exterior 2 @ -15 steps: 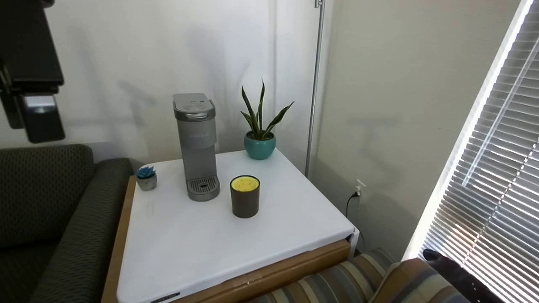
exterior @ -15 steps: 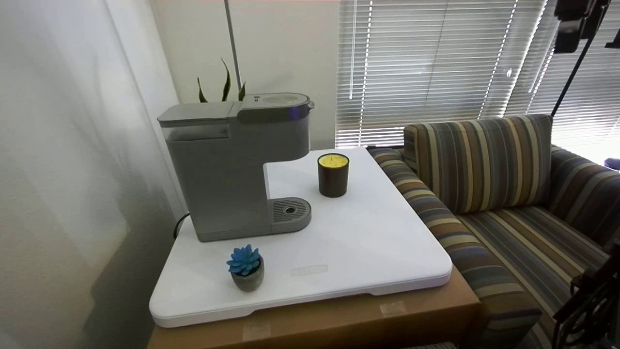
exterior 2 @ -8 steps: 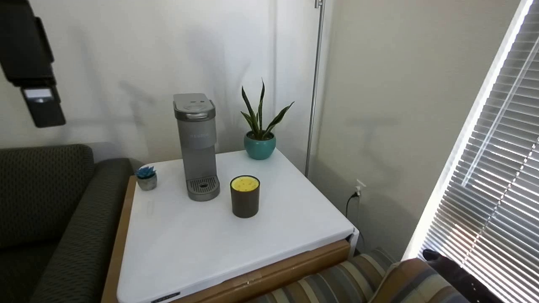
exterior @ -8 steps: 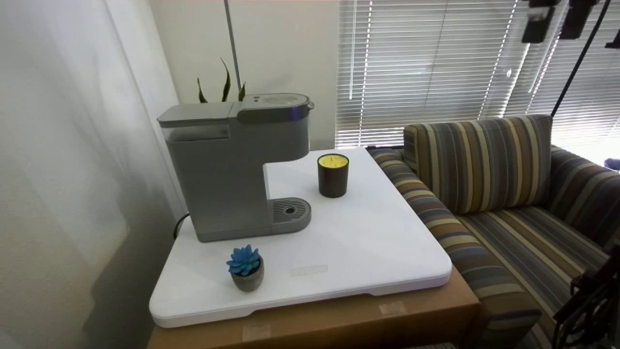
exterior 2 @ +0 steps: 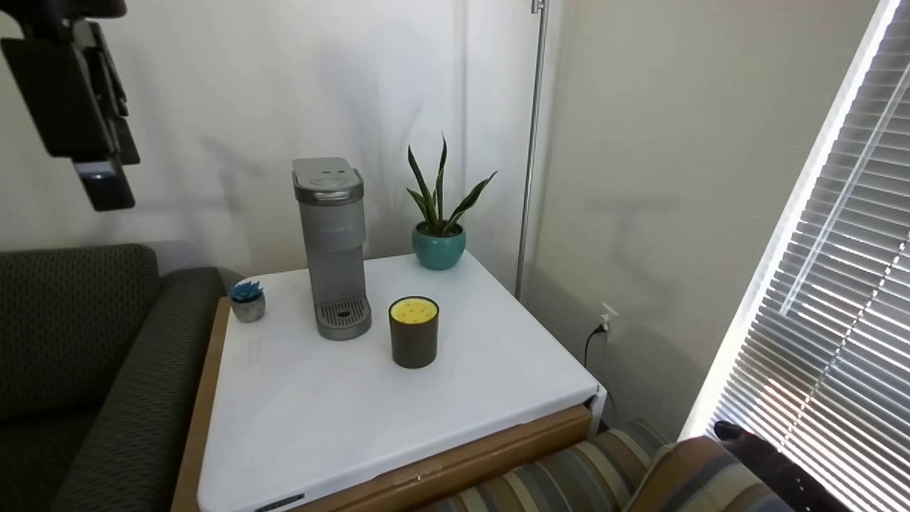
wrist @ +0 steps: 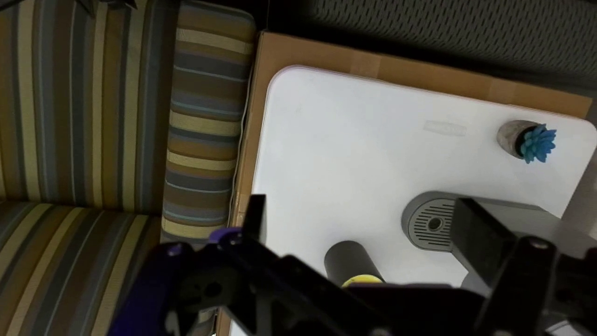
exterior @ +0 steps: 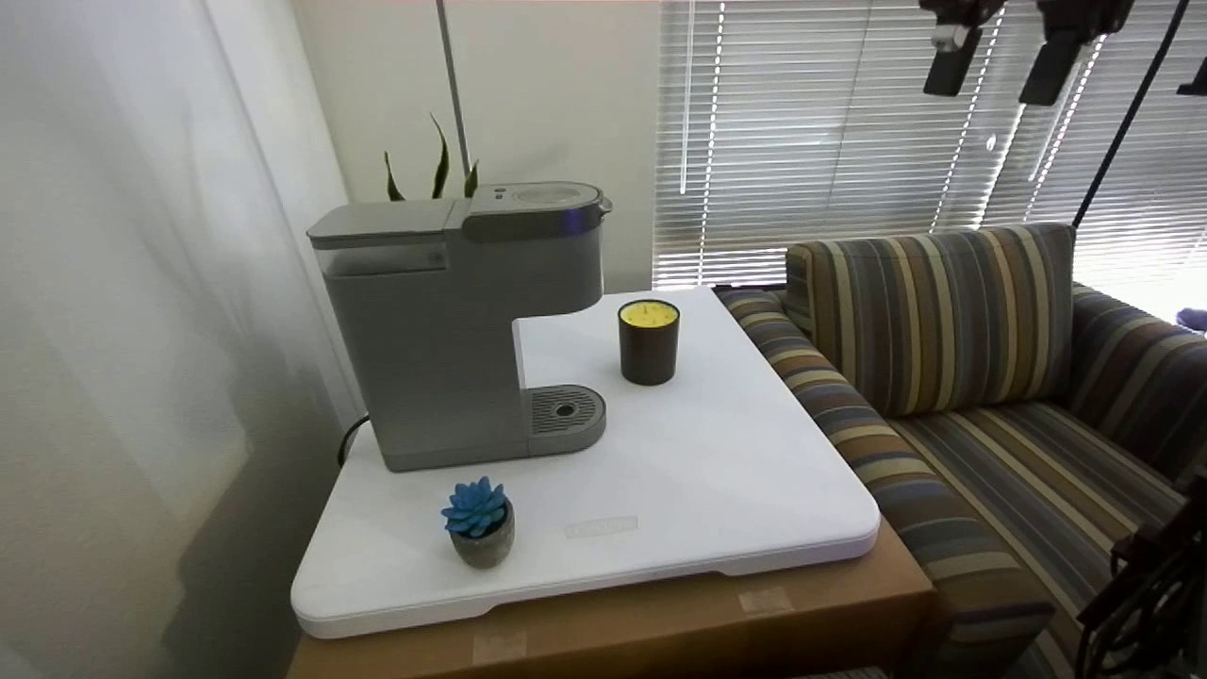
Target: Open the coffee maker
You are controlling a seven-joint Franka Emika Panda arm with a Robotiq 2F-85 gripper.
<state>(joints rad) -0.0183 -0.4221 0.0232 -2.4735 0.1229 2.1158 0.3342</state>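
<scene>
The coffee maker (exterior: 424, 358) is a boxy grey machine standing upright on the white tabletop. It also shows in an exterior view (exterior 2: 333, 227). Its flat top lid (exterior: 537, 195) lies shut, with a small handle at the front edge. My gripper (exterior: 995, 87) is open and empty in the air, higher than the coffee maker and well apart from it. It also shows in an exterior view (exterior 2: 117, 174). In the wrist view the gripper (wrist: 361, 210) has its fingers wide apart; the right finger covers part of the drip tray (wrist: 426, 224). The lid is hidden there.
A dark candle jar (exterior: 649, 351) with yellow wax stands near the drip tray. A small blue succulent (exterior: 479, 528) is beside the machine. A teal potted plant (exterior 2: 439, 245) stands behind. A striped armchair (exterior: 934, 321) and a dark sofa (exterior 2: 85, 341) border the white table (exterior 2: 320, 427).
My gripper has moved toward the coffee maker's side and turned, so both fingers now show apart. The coffee maker and other objects have not moved.
</scene>
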